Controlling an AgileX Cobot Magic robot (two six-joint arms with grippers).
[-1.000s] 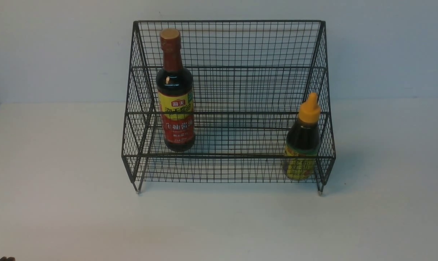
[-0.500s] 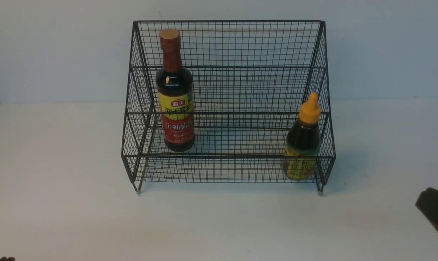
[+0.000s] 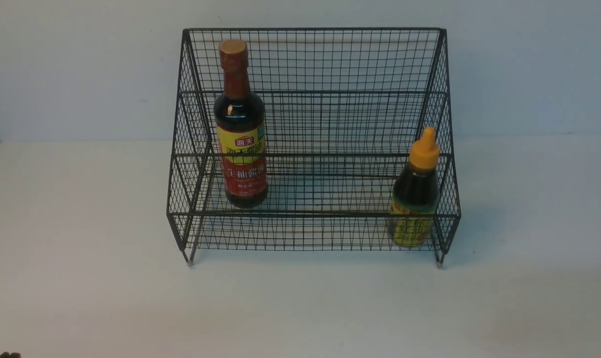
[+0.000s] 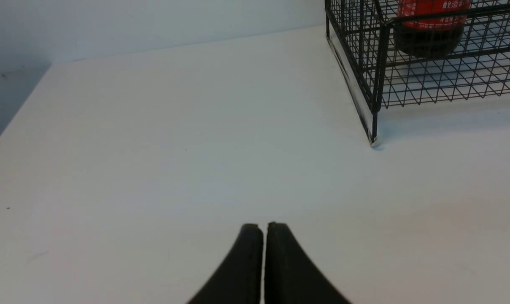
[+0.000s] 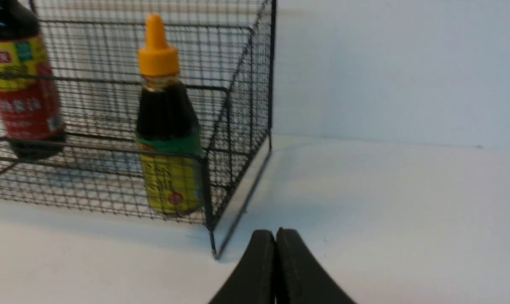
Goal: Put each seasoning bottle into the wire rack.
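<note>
From my feed: wire rack point(image 3: 325, 124) is thin metal mesh, black matt coating. Tall bottle point(image 3: 240, 129) at 9 o'clock in the rack looks like glossy glass, highlight on the shoulder, printed paper label, shiny brown-gold cap. Short bottle point(image 3: 415, 199) at 3 o'clock: smooth orange-yellow plastic nozzle cap. Bench point(image 3: 81, 278) is white, smooth, matt. End effector fingers point(image 4: 242, 270) are matt black.

open counter point(image 4: 153, 147) is seen ahead of left gripper point(image 4: 263, 226) | wire rack point(image 5: 238, 109) corner stands just ahead of right gripper point(image 5: 276, 232) | bare counter lies beside it, away from rack
</note>
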